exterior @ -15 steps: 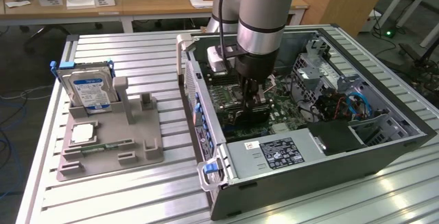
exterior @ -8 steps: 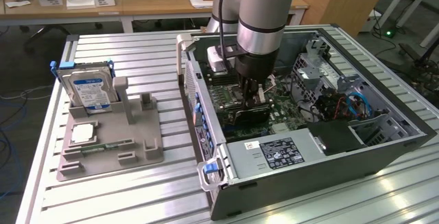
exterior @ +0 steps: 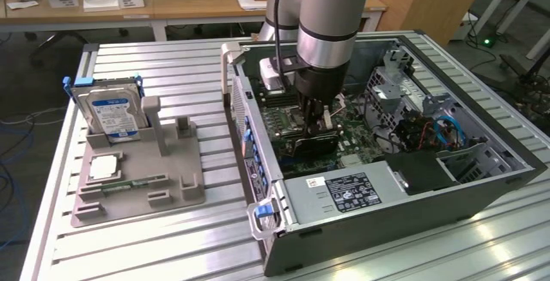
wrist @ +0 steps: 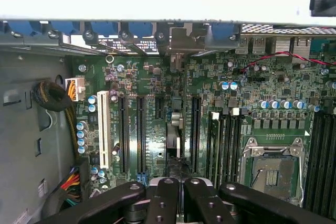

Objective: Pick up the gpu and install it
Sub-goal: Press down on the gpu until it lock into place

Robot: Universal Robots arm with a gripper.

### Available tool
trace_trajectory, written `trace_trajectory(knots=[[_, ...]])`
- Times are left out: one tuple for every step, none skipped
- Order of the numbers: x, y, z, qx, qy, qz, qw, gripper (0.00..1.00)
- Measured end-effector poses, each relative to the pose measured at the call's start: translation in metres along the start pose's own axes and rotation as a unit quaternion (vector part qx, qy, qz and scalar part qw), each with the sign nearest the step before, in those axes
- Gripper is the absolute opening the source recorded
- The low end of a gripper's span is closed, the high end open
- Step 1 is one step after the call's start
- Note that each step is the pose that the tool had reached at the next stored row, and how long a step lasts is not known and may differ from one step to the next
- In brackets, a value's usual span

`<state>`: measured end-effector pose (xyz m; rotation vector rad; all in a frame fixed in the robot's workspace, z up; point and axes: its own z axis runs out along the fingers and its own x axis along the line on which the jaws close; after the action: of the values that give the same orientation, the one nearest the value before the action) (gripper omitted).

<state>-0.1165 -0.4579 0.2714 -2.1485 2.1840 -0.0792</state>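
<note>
The slatted metal table (exterior: 163,242) carries a grey holder tray (exterior: 138,178) beside an open computer case (exterior: 387,165).

We saw a thick arm (exterior: 331,10) of grey-silver tube sections with a pale blue cap at the top joint and a black band lower down. A black cable ran down its side to a white block at the wrist. The black gripper (wrist: 178,195) had jointed, rounded metal links, each studded with small silver screws.
</note>
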Motion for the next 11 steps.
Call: trace_trajectory(knots=[[0.000,0.0000,0.0000,0.0000,0.0000,0.000,1.0000,0.11],[0.000,0.0000,0.0000,0.0000,0.0000,0.000,1.0000,0.11],[0.000,0.0000,0.0000,0.0000,0.0000,0.000,1.0000,0.11],[0.000,0.0001,0.0000,0.0000,0.0000,0.000,1.0000,0.11],[0.000,0.0005,0.0000,0.0000,0.0000,0.000,1.0000,0.11],[0.000,0.0011,-0.0001,0.0000,0.0001,0.000,1.0000,0.11],[0.000,0.0021,-0.0002,0.0000,0.0000,0.000,1.0000,0.11],[0.000,0.0043,-0.0004,0.0001,0.0000,0.000,1.0000,0.11],[0.000,0.0068,-0.0006,0.0000,0.0000,0.000,1.0000,0.11],[0.000,0.0092,-0.0008,0.0000,0.0000,0.000,1.0000,0.11],[0.000,0.0111,-0.0010,0.0000,0.0000,0.000,1.0000,0.11]])
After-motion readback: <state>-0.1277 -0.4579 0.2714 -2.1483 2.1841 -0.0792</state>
